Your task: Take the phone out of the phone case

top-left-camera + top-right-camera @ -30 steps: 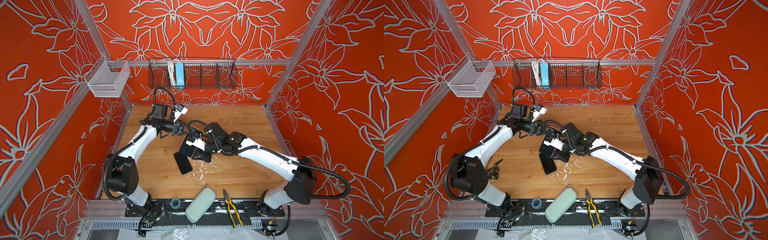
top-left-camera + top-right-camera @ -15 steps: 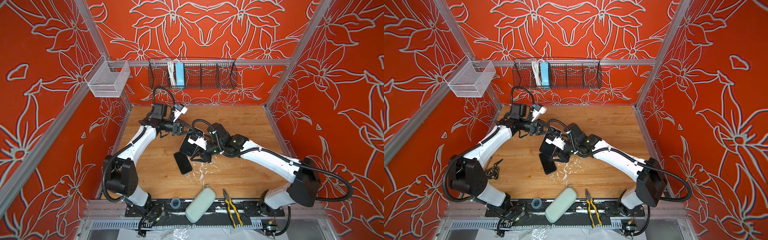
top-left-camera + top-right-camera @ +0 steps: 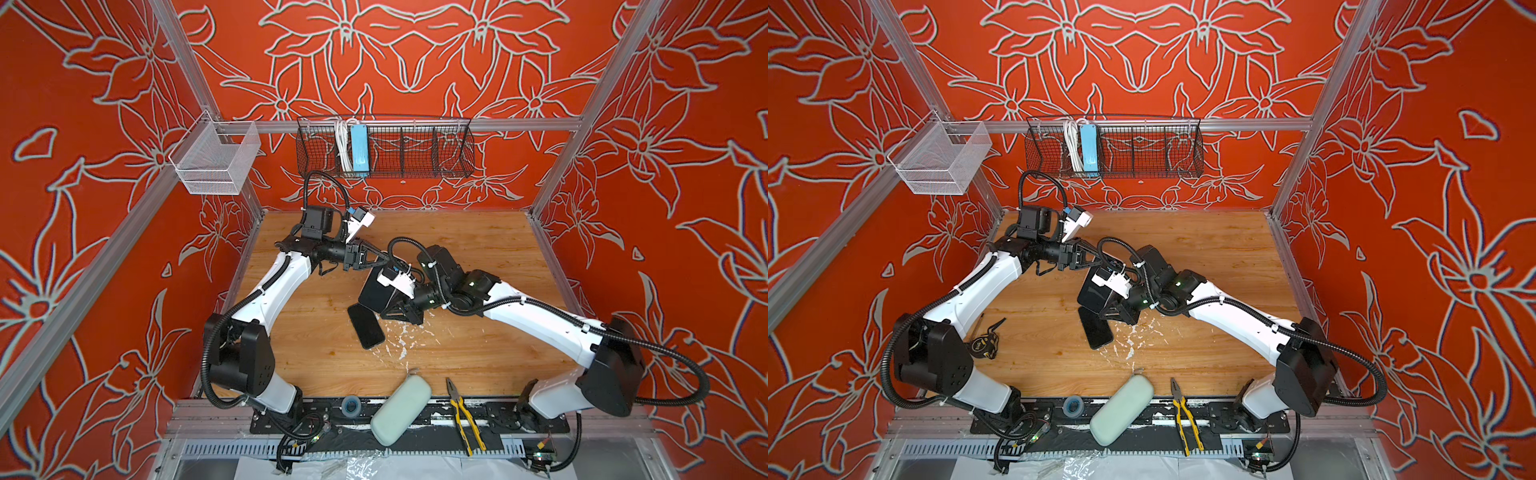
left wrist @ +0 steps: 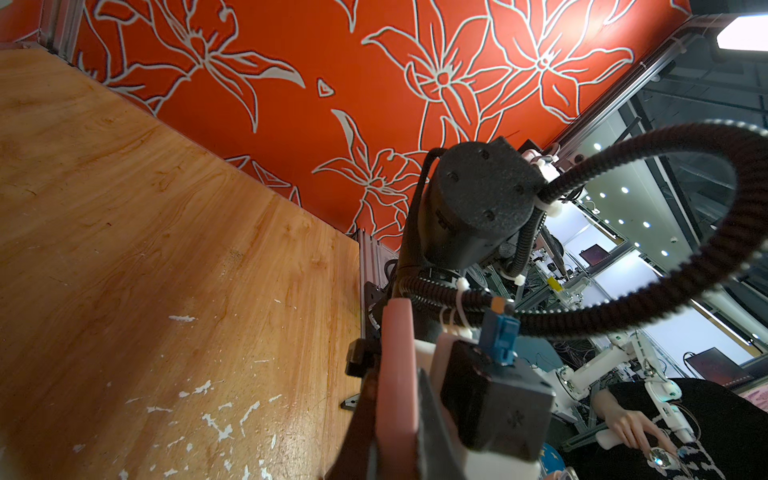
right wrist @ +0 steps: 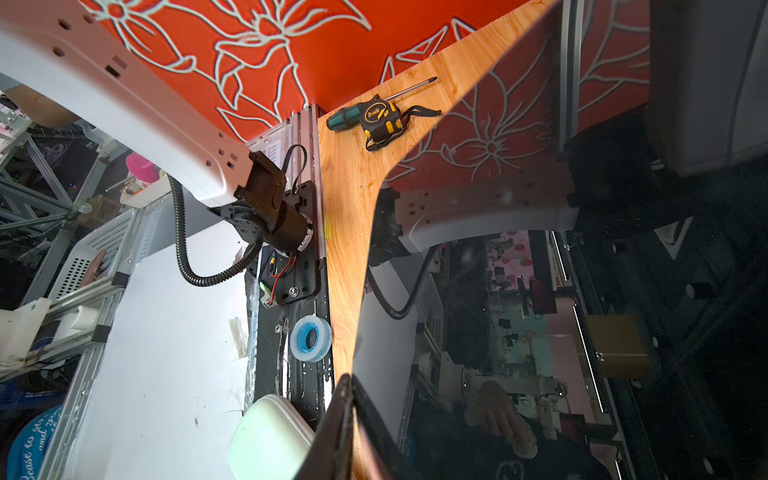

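phone [image 3: 375, 292] tilted, between left and right jaws.

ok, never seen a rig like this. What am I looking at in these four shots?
Two white robot arms, the left arm and the right arm, work over a wooden table in a red-walled booth. Two pictures come from one overhead stereo camera and are nearly identical. The other two come from a camera on each arm's wrist.

The left gripper and right gripper both pinch a raised black slab. Its face mirrors the booth in the right wrist view, so it is probably the phone, though I can't be sure. A flat black slab lies on the table just below it.

A tape measure and screwdriver lie near the left arm's base. Along the front edge are a tape roll, pale green case and pliers.
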{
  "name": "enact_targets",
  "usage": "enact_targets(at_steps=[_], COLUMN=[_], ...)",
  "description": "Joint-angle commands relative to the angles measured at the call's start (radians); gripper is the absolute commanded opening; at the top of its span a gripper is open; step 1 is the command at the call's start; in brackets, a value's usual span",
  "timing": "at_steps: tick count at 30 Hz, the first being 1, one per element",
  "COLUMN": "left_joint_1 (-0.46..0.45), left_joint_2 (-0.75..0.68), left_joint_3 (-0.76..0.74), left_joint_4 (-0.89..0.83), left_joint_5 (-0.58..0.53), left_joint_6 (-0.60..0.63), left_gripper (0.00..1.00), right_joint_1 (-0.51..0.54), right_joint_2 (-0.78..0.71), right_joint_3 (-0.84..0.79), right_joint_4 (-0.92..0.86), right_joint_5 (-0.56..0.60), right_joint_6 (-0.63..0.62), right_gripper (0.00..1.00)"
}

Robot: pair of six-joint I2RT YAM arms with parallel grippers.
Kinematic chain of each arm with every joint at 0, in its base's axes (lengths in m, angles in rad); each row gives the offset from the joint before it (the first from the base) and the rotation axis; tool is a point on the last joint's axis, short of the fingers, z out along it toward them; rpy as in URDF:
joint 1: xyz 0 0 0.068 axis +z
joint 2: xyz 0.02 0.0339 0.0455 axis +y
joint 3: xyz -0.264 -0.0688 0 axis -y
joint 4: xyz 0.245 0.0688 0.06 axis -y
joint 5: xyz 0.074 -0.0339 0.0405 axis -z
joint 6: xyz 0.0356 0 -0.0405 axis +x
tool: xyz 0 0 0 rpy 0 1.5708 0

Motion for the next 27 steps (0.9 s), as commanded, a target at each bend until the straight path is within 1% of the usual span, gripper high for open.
enact_targets(at_steps=[1,9,14,21,27], left_joint_1=[-0.023,-0.050,-0.066,-0.074,-0.081], left_joint_2=[-0.008,0.005,0.021,0.021,0.001], left_joint_3=[0.012,-0.004,0.007,0.027,0.029], left_joint_4=[0.085,0.133,0.132,0.130,0.132], left_joint_5=[-0.025,-0.036,-0.035,-0.032,-0.034], left_joint_6=[0.015,-0.026,-0.033,-0.049,-0.051], left_gripper=[0.00,0.00,0.00,0.00,0.00], right_joint_1=[0.016,0.028,0.045,0.076,0.079], right_joint_2=[-0.045,-0.062,-0.055,-0.048,-0.063], right_joint_3=[0.041,0.044,0.058,0.057,0.020], right_joint_4=[0.098,0.115,0.082,0.066,0.114], right_joint_5=[-0.063,-0.003,0.063,0.186,0.234], right_joint_6=[-0.017,-0.032,-0.086,-0.149,-0.154], right_gripper=[0.14,0.08,0.03,0.02,0.02])
